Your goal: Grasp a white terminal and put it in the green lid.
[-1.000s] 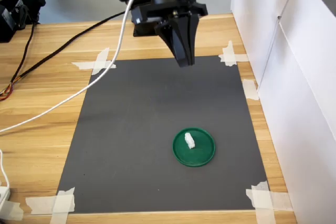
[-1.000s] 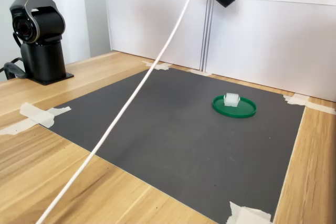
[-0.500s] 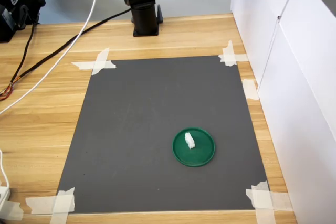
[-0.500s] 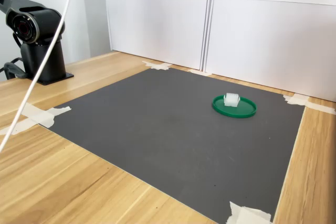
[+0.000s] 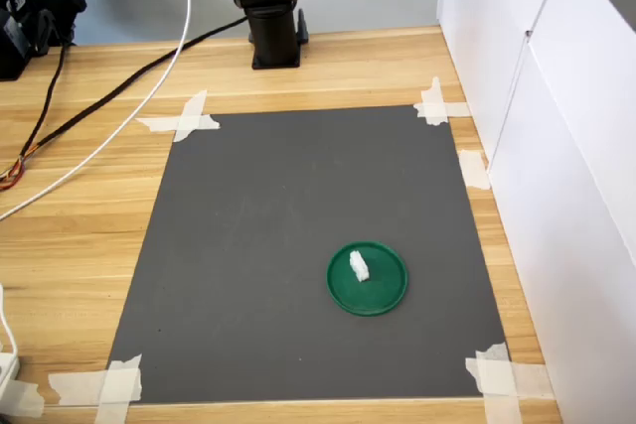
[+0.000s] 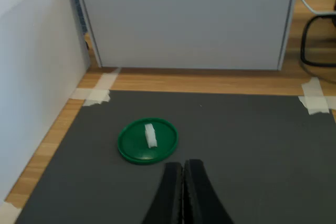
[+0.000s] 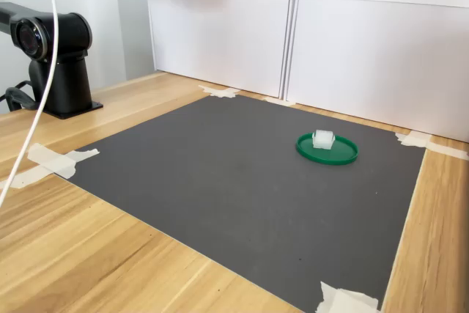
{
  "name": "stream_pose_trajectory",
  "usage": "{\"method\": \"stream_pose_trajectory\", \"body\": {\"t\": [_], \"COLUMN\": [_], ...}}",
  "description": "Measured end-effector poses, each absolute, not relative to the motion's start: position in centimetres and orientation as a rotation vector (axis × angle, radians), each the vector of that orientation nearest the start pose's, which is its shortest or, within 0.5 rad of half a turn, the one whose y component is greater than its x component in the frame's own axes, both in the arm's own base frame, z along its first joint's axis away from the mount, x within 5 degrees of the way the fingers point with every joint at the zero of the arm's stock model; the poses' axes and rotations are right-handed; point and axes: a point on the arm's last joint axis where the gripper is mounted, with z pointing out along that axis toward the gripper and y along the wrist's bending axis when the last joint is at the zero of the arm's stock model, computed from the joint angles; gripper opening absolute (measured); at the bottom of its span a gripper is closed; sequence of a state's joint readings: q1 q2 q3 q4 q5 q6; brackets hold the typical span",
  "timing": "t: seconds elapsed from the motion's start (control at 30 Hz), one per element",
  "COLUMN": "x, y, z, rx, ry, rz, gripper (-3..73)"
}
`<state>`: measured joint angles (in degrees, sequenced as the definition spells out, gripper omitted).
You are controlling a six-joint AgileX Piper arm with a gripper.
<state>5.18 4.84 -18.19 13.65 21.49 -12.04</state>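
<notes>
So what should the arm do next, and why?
Probably nothing more than hold back and rest. The tiny white plastic terminal already lies inside the flat round dark-green plastic lid, and the tool looks shut and empty, well clear of the lid in the wrist view. No other terminal shows on the dark grey mat.

One white terminal [image 5: 359, 265], one green lid [image 5: 382, 295], one dark mat [image 5: 268, 225], and two white panels [image 7: 308, 42].
</notes>
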Motion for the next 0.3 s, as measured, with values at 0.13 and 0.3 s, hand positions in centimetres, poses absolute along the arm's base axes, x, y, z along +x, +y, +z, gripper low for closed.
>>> {"method": "stream_pose_trajectory", "body": {"t": [0.13, 0.3], "x": [4.1, 4.0], "y": [1.1, 1.1], "z": [26.0, 24.6], "rx": [-0.117, -0.119], "ry": [1.633, 1.648], "rz": [0.135, 0.132], "gripper": [-2.1, -2.1]}}
